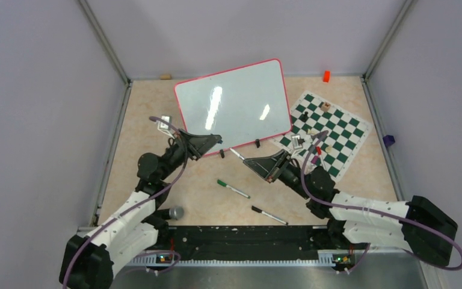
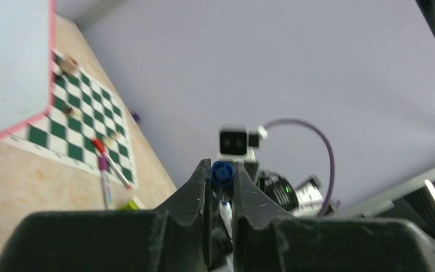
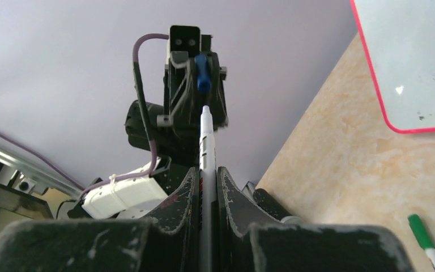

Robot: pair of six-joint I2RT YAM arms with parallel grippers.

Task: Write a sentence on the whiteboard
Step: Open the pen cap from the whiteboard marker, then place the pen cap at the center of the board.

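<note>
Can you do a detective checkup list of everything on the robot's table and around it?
Surface: beige table, no spills seen.
Job's things: whiteboard blank, no writing seen; white marker uncapped, its blue cap held apart from it.
Clutter: green marker, black marker, chess mat with a few pieces, orange block.
Grippers: left gripper shut on the blue cap; right gripper shut on the white marker.
Cables: purple cables loop along both arms; no snag seen.
Surroundings: plain grey walls; metal rails, and a purple block at the right wall.
</note>
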